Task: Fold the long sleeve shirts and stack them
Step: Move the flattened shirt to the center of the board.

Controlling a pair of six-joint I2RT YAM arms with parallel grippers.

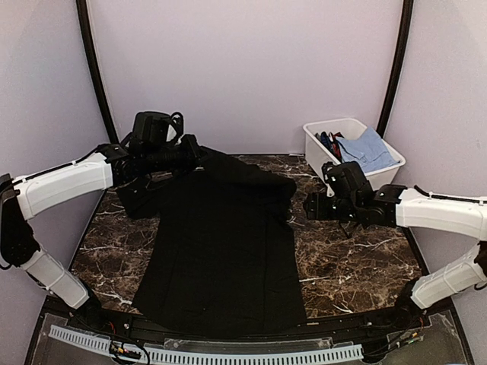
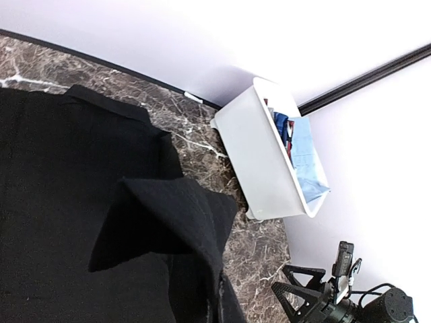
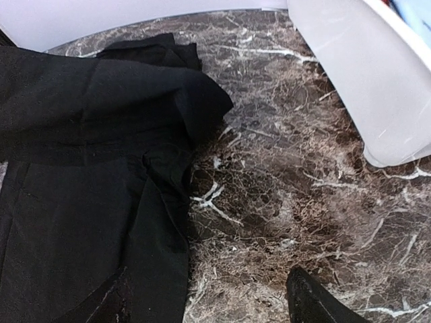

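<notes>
Top external, near to far: black shirt [image 1: 221,243] lies flat on the marble table [image 1: 358,258], hem at the near edge by the arm bases, collar end toward the back wall. The body is mostly smooth; the far right shoulder area is folded over and bunched.

Right gripper [image 1: 310,207] sits just off the shirt's right edge at about mid-table. Jaws are spread wide with nothing in them (the right wrist view shows one dark fingertip [image 3: 313,303] over bare marble and the cloth edge off to its left).

Left gripper [image 1: 190,152] is at the far left corner of the shirt, jaws fully closed and pinching the end of the right sleeve, held up and drawn across the shirt. Left wrist view shows a fold of it pulled up into a peak.

Far right: white bin [image 1: 319,152] on the table, apart from the shirt, with blue cloth [image 1: 369,148] inside.
</notes>
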